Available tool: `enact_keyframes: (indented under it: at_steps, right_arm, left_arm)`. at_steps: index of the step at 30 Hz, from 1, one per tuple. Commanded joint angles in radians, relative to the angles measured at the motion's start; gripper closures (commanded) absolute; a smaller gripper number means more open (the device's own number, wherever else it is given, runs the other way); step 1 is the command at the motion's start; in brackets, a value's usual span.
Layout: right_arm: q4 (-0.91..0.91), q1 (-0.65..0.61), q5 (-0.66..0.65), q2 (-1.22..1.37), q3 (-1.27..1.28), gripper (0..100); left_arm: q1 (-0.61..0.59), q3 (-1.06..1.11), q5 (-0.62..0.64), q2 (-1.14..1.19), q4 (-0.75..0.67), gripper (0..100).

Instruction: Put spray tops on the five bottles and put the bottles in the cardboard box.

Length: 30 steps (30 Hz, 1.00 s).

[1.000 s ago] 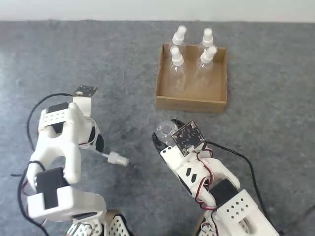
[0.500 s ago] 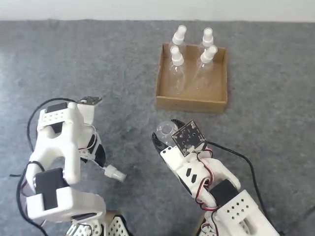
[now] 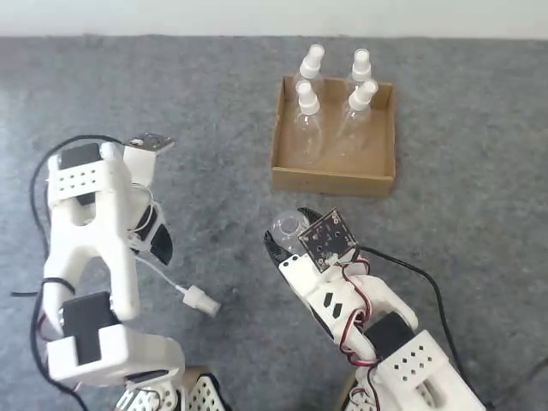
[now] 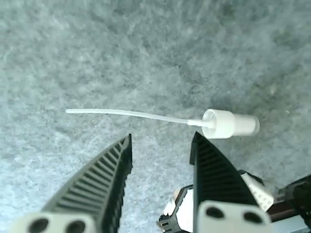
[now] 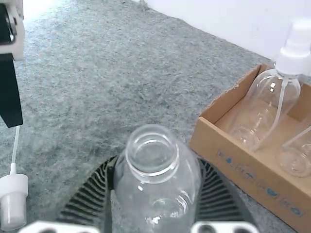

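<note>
**Right arm grips an uncapped bottle; one spray top lies loose on the mat**

In the high view, just below centre, the right gripper (image 5: 158, 194) has its jaws clamped on a clear bottle (image 5: 151, 150) with an open neck. Its base is cut off in the wrist view, and the wrist board (image 3: 328, 240) covers at most its right edge from above. At lower left, the left gripper (image 4: 161, 140) hangs with its jaws apart above the spray top (image 4: 228, 124), which lies on its side on the grey mat (image 3: 214, 103). At upper centre, the cardboard box (image 3: 332, 180) holds four capped bottles (image 3: 308, 120). Blue print (image 5: 243, 167) on its wall is too small to read.
</note>
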<state>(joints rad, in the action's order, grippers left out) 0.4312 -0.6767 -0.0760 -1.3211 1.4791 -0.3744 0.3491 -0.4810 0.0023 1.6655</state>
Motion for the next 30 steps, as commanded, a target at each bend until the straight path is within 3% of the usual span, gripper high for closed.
enact_keyframes:
  at_steps: [1,10,17,24,30]
  right_arm:
    - [-0.012,0.012,-0.018,-0.025,-0.014,93.0]
    - [-0.012,0.013,-0.018,-0.025,-0.014,93.0]
    - [-0.013,0.013,-0.018,-0.027,-0.014,93.0]
    - [-0.022,0.071,-0.018,-0.027,-0.020,93.0]
    - [-0.056,0.110,-0.018,-0.027,-0.017,93.0]
  left_arm:
    - [-0.003,-0.051,-0.074,-0.025,0.029,82]
    - [0.002,0.007,-0.275,-0.155,0.029,82]
    - [0.005,0.127,-0.575,-0.391,-0.003,81]
    - [0.006,0.213,-0.786,-0.411,-0.049,81]
    - [0.120,0.295,-0.862,-0.390,-0.051,81]
